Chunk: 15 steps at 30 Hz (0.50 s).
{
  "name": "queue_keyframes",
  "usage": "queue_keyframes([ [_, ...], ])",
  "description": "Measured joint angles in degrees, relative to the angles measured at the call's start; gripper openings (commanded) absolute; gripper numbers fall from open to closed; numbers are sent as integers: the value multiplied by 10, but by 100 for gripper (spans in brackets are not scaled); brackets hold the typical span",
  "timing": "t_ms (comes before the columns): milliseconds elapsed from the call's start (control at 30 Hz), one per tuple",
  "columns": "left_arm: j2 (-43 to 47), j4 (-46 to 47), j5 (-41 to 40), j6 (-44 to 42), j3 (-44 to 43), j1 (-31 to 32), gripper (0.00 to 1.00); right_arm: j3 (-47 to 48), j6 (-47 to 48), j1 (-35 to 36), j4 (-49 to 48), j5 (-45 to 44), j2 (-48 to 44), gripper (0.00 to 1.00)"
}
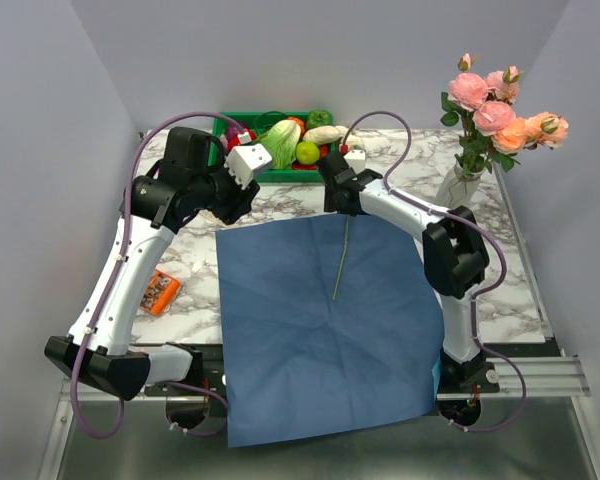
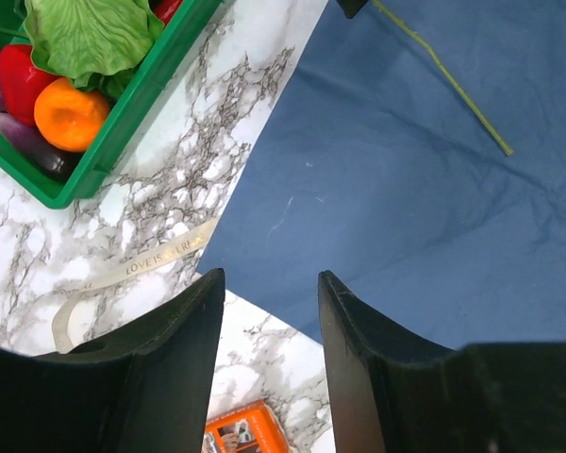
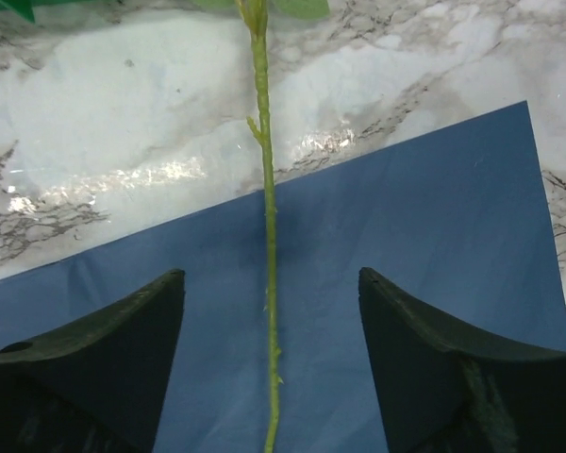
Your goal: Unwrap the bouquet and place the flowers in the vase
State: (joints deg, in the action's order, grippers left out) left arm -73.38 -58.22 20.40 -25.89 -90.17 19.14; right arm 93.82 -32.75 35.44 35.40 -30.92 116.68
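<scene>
The right arm bends at its elbow over the right side of the bench [image 1: 540,290] and reaches toward the middle of the far edge. There the right gripper [image 3: 272,288] points down, fingers spread wide on either side of a single green stem [image 1: 341,258] without touching it; the stem lies across the far edge of the blue paper [image 1: 320,330]. The left arm arches from the near left corner to the far left, where the left gripper [image 2: 269,316] hangs released and empty over the paper's far left corner, near a cream ribbon [image 2: 137,269] and the green crate [image 2: 141,109], while the flowers [image 1: 495,110] stand in the vase [image 1: 458,187] at the far right corner.
</scene>
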Motion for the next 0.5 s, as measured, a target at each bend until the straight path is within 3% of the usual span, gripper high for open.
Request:
queue_keyframes([
  [333, 3, 14, -3, -5, 10, 0, 57, 37, -12, -32, 59, 45, 74, 69],
  [500, 3, 15, -3, -7, 10, 0, 57, 46, -13, -41, 71, 62, 90, 54],
])
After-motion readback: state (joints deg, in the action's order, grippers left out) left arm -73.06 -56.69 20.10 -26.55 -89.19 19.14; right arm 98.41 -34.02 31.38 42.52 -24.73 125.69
